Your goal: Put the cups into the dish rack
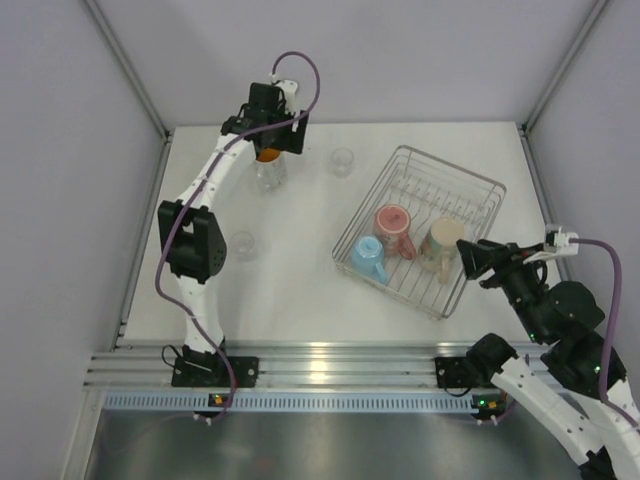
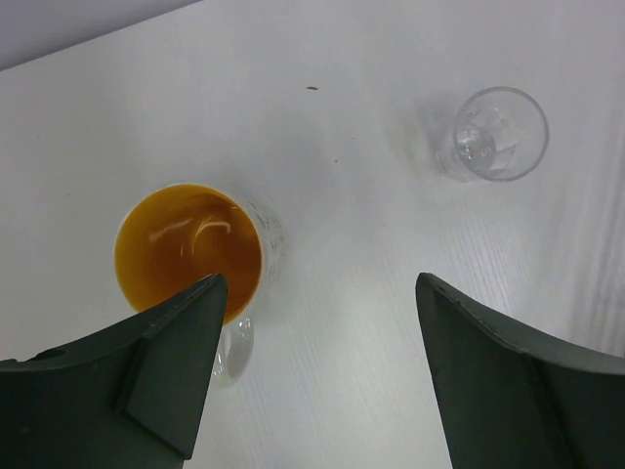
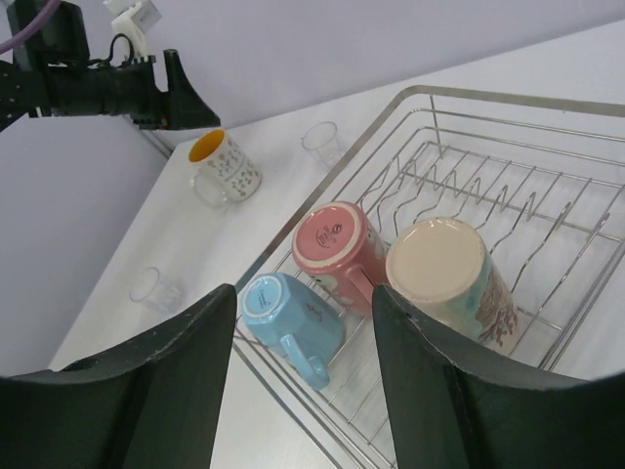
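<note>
1. The left claw [image 2: 319, 293] hangs over the far left part of the table [image 1: 300, 290], jaws spread wide with nothing between them.
2. The orange-inside mug [image 2: 188, 249] stands upright, mouth up, directly below the claw's left fingertip. It is off to that side of the gap, not inside it. The right wrist view shows a small flower pattern on its outer wall.
3. The handle of that mug is on the side nearer the claw's wrist, partly hidden by the left finger.
4. The first clear glass [image 2: 493, 134] stands upright ahead of the claw's right finger, well apart from the mug.
5. The second clear glass [image 1: 243, 245] stands well behind the claw, near the left arm's elbow.
6. The right claw [image 3: 305, 293] hovers at the near right edge of the dish rack [image 3: 508, 98], jaws partly apart and gripping nothing.
7. Three mugs lie tipped in the rack just ahead of this claw, with their bases turned toward it.
   - The light blue mug [image 3: 288, 318] is ahead of the left finger, handle pointing back at the claw.
   - The pink mug [image 3: 337, 244] shows through the gap.
   - The cream patterned mug [image 3: 444, 274] is ahead of the right finger.
8. The rack's row of plate slots runs beyond the mugs, farther from the claw.
</note>
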